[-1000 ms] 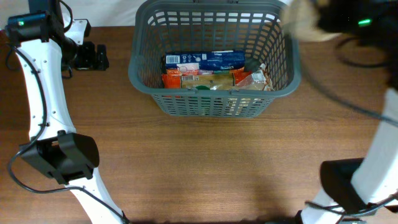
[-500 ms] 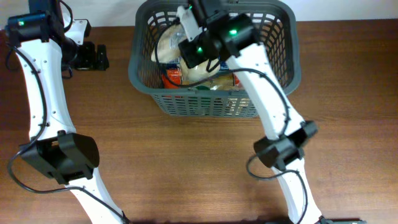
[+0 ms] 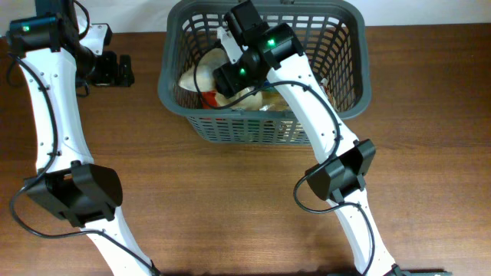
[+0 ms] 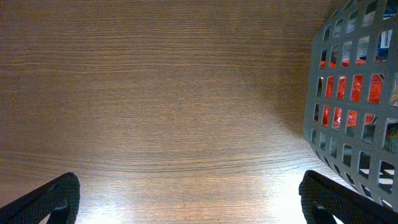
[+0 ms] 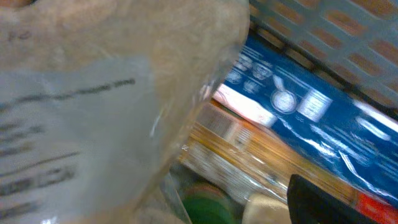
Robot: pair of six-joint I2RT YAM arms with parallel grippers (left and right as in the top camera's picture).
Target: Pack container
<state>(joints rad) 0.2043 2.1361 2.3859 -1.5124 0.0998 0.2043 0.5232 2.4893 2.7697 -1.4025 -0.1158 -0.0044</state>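
The container (image 3: 167,90), a large dark grey slotted basket, stands at the table's far middle. Its wall also shows at the right of the left wrist view (image 4: 348,93). My right gripper (image 3: 230,80) reaches down inside it. A clear bag (image 3: 193,75) with beige contents lies at the gripper's left side and fills the left of the right wrist view (image 5: 93,106). Only the right finger (image 5: 336,202) shows, standing far out from the bag, so the jaws look open. My left gripper (image 3: 121,69) stays open over bare table (image 4: 199,202), left of the container.
Inside the container lie a blue box (image 5: 311,118), an orange-brown packet (image 5: 249,155), red packets (image 3: 209,98) and a small green-lidded jar (image 5: 208,208). Brown wooden table (image 3: 230,199) spreads in front of the container. The right arm's base (image 3: 337,176) stands at front right.
The right arm swung in from the far right with the bag and lowered it into the container's left half. Its jaws have parted. The left arm has not moved.
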